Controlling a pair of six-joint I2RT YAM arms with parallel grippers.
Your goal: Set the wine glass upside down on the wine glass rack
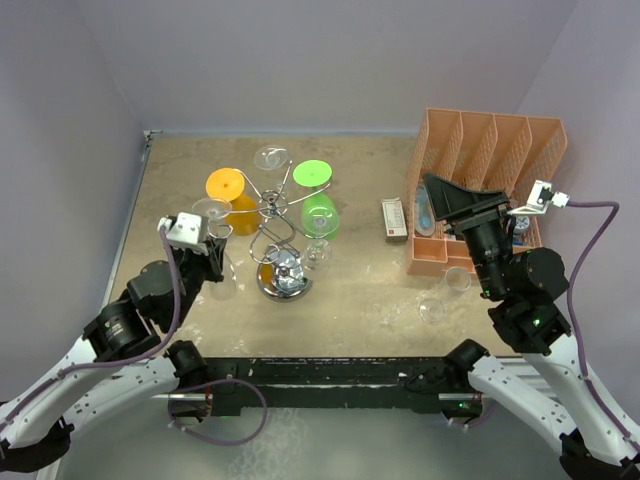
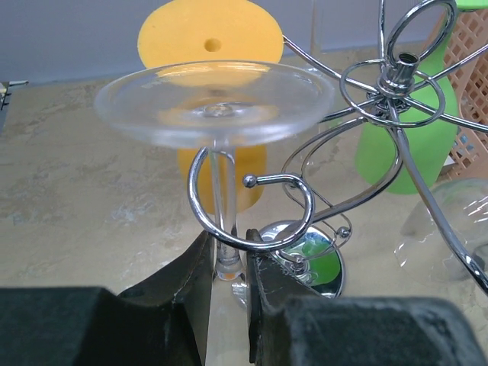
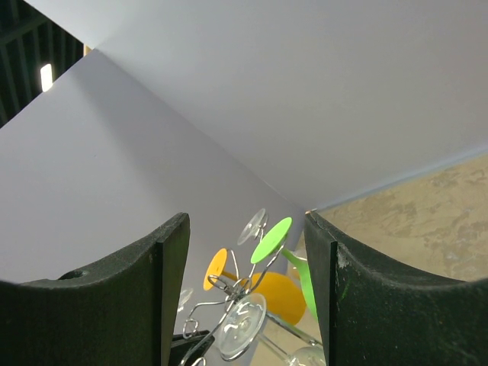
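Between the fingers of the left gripper [image 2: 227, 263] the wine glass [image 2: 217, 103] is clamped by its stem, foot up just above them, bowl hidden below; the stem stands inside a scroll arm [image 2: 309, 204] of the rack [image 2: 398, 76], whose centre sits ahead and right of the fingers; the foot seems to hover above the wire rather than rest on it, so I judge the threading done, with lowering and release left; far right, the right gripper [image 3: 245, 221] hangs with jaws apart, empty, the rack well ahead of it.
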